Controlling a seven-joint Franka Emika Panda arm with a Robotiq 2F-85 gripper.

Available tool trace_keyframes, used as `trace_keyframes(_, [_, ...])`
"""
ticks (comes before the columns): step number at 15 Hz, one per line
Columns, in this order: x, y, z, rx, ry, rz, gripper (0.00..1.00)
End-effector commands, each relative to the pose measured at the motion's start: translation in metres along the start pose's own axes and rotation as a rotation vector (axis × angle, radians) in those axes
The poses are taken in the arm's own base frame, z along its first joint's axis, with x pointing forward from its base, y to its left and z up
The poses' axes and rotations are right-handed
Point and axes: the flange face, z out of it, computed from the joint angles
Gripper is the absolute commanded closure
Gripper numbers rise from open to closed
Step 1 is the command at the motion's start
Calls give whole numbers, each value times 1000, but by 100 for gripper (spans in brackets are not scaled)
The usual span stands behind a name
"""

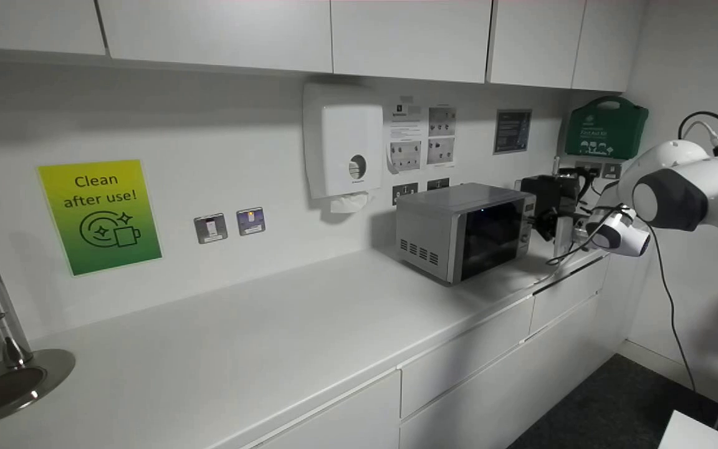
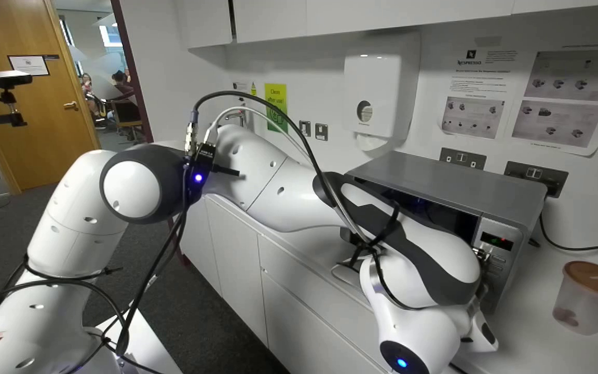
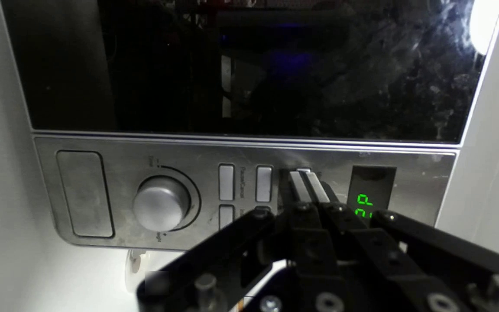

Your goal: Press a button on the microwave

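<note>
The microwave (image 1: 427, 215) is a grey-silver box on the counter, also in an exterior view (image 2: 465, 182) partly behind my arm. In the wrist view its dark window (image 3: 275, 73) is at the top and its control panel (image 3: 119, 151) below. The panel has a round knob (image 3: 161, 203), several small buttons and a display (image 3: 371, 195) with green characters. My gripper (image 3: 305, 173) is shut with nothing visible between its fingers. Its fingertips are right over a small button (image 3: 303, 169), whose end peeks out behind them. I cannot tell whether they touch it.
The white counter (image 1: 240, 324) runs along the wall to a tap and drain (image 1: 53, 362). A white dispenser (image 1: 349, 149) hangs above it. A clear tub with a brown lid (image 2: 595, 280) stands beside the microwave. A green first aid case (image 1: 605, 128) is in the corner.
</note>
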Motion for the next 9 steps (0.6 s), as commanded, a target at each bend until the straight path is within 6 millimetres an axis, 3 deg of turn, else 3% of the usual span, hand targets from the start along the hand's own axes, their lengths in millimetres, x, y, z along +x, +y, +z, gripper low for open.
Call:
trace_keyframes(1, [3, -4, 7, -14, -9, -17, 100])
trace_keyframes(9, [-2, -9, 14, -8, -16, -29, 100])
